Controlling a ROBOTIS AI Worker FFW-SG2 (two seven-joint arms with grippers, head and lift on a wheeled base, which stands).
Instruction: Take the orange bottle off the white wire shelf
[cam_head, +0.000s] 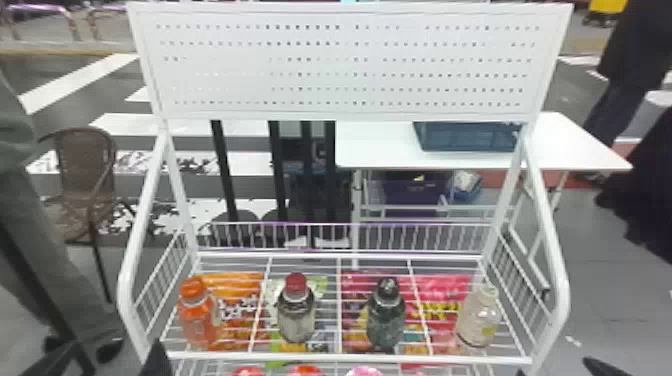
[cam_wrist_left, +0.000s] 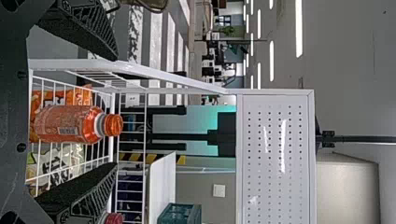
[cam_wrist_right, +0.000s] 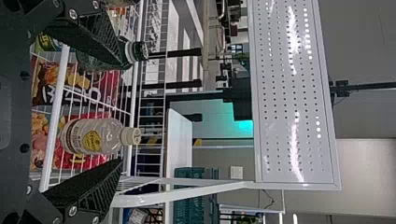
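- Approach, apparently: left end effector (cam_wrist_left: 115, 111) is facing the orange bottle (cam_wrist_left: 67, 123), fingers standing apart.
- Right end effector (cam_wrist_right: 125, 113) is standing open.
- Next move is requiring advance, then closure.

Four bottles (cam_head: 199, 322) stand on the wire shelf (cam_head: 350, 357), a table (cam_head: 380, 150) behind it.

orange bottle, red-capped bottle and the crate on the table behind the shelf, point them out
orange bottle (cam_wrist_left: 65, 122): left wrist view, on its labelled body
red-capped bottle (cam_head: 296, 319): head view, on its body below the cap
crate (cam_head: 467, 139): head view, on its side facing the shelf
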